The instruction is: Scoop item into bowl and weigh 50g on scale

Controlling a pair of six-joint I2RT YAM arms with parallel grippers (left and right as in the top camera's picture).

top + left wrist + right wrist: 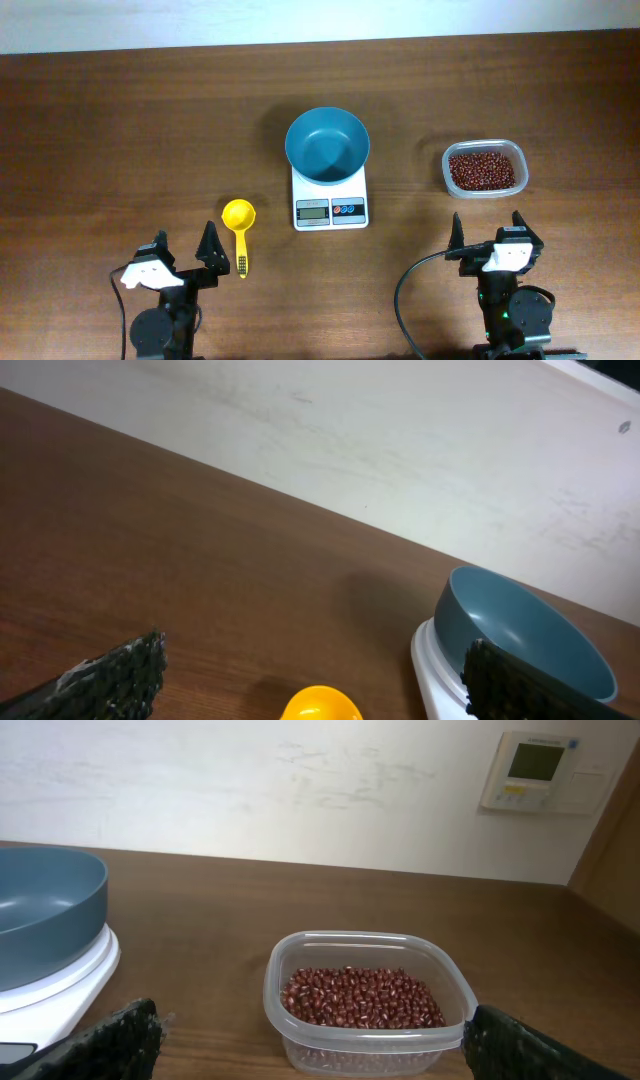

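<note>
- Teal bowl (327,145) sits on the white scale (330,210).
- Red-brown beans (482,168) lie in a clear container (447,160) right of the scale.
- Yellow scoop (239,215) lies on the tabletop (120,130), left of the scale.
- Left claw (185,240) and right claw (489,225) flank the scale's front, both spread wide.

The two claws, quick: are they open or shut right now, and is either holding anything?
Left gripper: open, holding nothing.
Right gripper: open, holding nothing.

My left gripper (312,658) stands wide open, fingers (110,680) at 8 and 4 o'clock. The scoop (320,706) peeks in at 6 o'clock between them. At 4 o'clock the bowl (520,622) sits on the scale (430,665), partly behind one finger.
</note>
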